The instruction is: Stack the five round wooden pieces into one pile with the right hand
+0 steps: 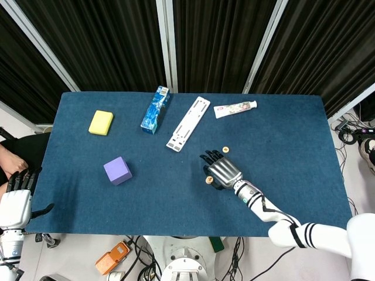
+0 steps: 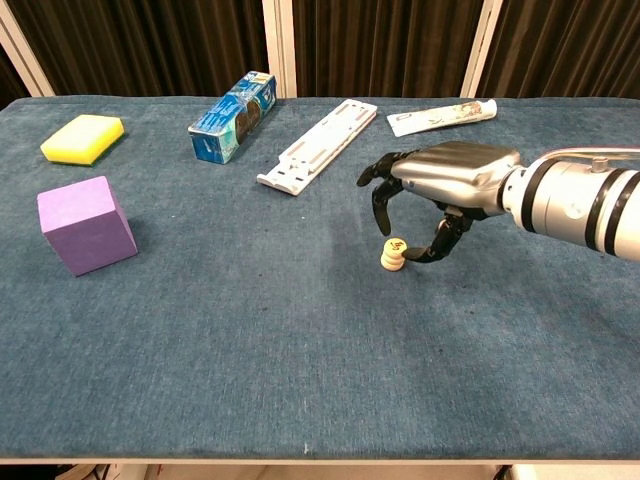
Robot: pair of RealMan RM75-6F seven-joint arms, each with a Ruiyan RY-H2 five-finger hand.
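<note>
A short pile of round wooden pieces point(image 2: 393, 256) stands on the blue table point(image 2: 250, 350), and the head view shows the pile point(image 1: 208, 179) just left of my right hand point(image 1: 220, 170). Another round piece point(image 1: 225, 150) lies alone beyond that hand. In the chest view my right hand point(image 2: 440, 180) hovers over the pile with its fingers curved down on either side, apart from it and holding nothing. My left hand point(image 1: 14, 199) hangs off the table's near left corner, fingers extended and empty.
A purple cube point(image 2: 85, 224) and a yellow sponge point(image 2: 83, 137) sit at the left. A blue box point(image 2: 232, 116), a white perforated strip point(image 2: 318, 143) and a toothpaste tube point(image 2: 440, 116) lie along the far side.
</note>
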